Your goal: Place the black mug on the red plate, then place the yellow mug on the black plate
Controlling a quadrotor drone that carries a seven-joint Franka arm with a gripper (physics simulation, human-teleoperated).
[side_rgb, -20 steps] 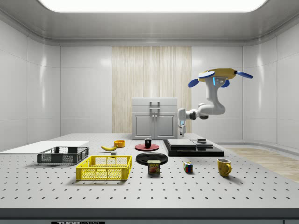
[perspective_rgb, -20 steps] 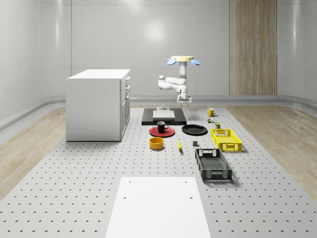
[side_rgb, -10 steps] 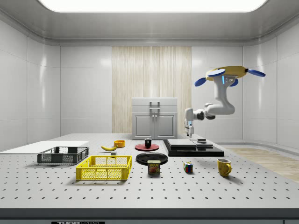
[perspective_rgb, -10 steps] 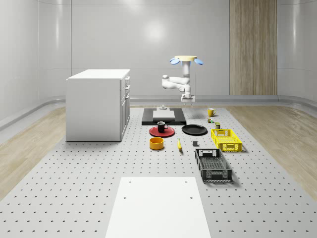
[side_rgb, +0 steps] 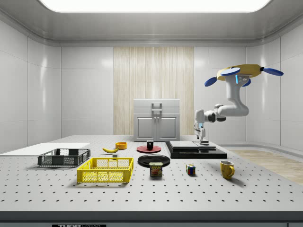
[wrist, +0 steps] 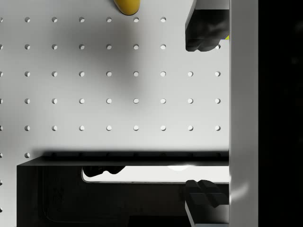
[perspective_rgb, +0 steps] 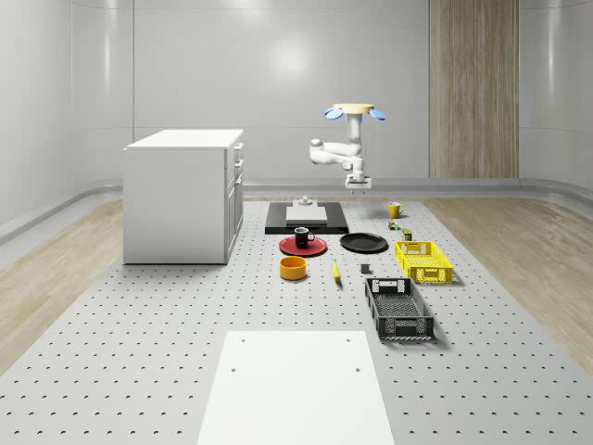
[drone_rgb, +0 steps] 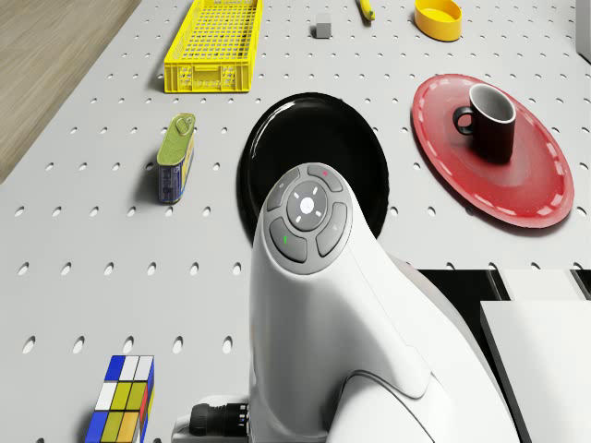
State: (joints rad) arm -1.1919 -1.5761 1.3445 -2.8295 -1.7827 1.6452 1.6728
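Stage one reads as complete: black mug (drone_rgb: 488, 118) stands upright on the red plate (drone_rgb: 536, 198), so the yellow mug (side_rgb: 227, 169) is the next object to handle. It sits upright on the table (perspective_rgb: 139, 315), well apart from the black plate (drone_rgb: 277, 148) — on the side view's right of that plate, past the tin can (drone_rgb: 174, 157) and the colour cube (drone_rgb: 120, 409). The drone (side_rgb: 244, 73) hovers high above the black platform (side_rgb: 196, 151), arm bent downward, with the pincer (side_rgb: 202, 136) hanging just above that platform's edge. In the wrist view the pincer (wrist: 202, 113) has its fingers (wrist: 203, 30) spread wide and holds nothing. Relative to the pincer, the yellow mug (wrist: 128, 5) lies across open table beyond the platform edge and lower down — judged to call for a lateral shift, then a descent.
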